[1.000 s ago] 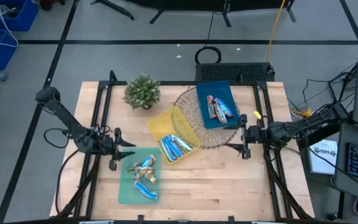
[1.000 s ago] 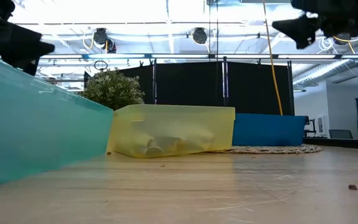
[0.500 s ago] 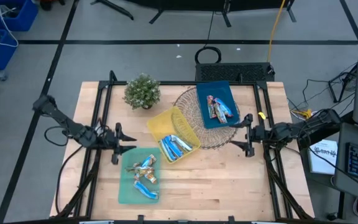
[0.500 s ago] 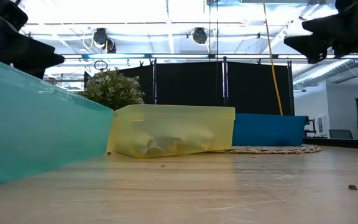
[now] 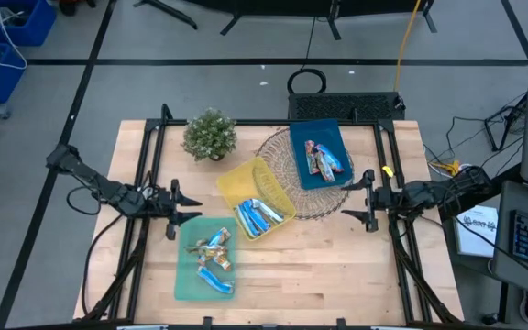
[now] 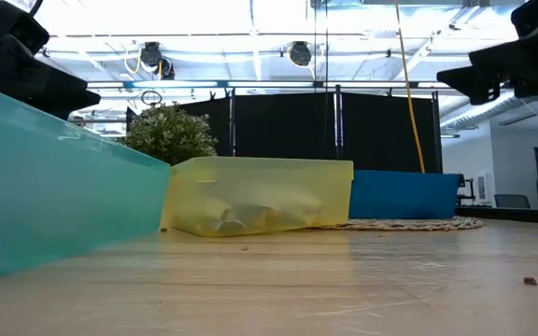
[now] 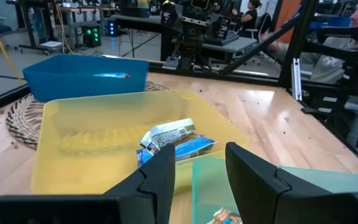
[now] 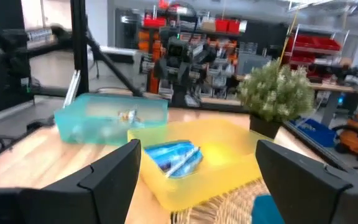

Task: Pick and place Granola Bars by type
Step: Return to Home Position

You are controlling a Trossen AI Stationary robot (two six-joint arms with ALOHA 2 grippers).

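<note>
Granola bars lie sorted in three trays. Blue-and-white bars (image 5: 257,216) are in the yellow tray (image 5: 273,183). Blue-and-red bars (image 5: 324,159) are in the blue tray (image 5: 317,133). Gold-brown and blue bars (image 5: 213,246) lie in the green tray (image 5: 186,280). My left gripper (image 5: 189,209) hovers open at the table's left side, by the green tray's far left corner, and points toward the yellow tray (image 7: 73,143). My right gripper (image 5: 354,197) hovers open at the right side and points left at the trays; nothing is between its fingers (image 8: 114,177).
A potted plant (image 5: 211,134) stands at the far left. A round woven mat (image 5: 324,197) lies under the blue tray and the yellow tray's right edge. Bare wood (image 5: 328,266) spreads over the near right of the table. Black frame rails (image 5: 149,156) run along both sides.
My right gripper has drawn back toward the table's right edge and sunk a little, staying open. My left gripper has shifted slightly toward the far edge, its fingers unchanged. The trays and bars have not moved.
</note>
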